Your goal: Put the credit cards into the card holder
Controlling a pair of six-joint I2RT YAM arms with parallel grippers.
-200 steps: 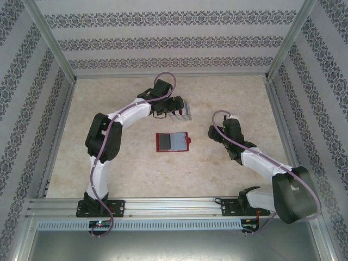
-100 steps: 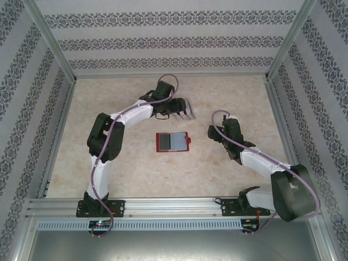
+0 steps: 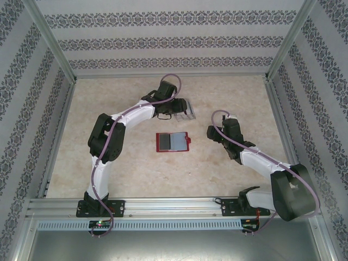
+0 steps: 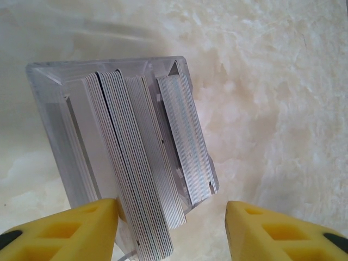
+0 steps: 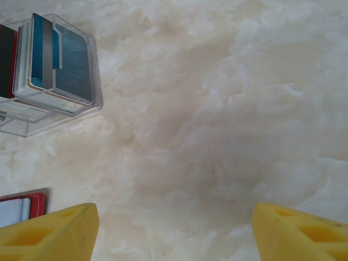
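Narrower now, left hand (image 4: 171, 220) straddles credit cards (image 4: 136, 163) in clear stand (image 4: 49, 98), spread, not pinching; tight stack risks multi-card grab.

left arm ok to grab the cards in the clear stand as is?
Probably yes. The left gripper is open right at the clear stand, a finger either side of the upright credit cards, nothing in between. The cards sit packed together, so singling one out may be fiddly.
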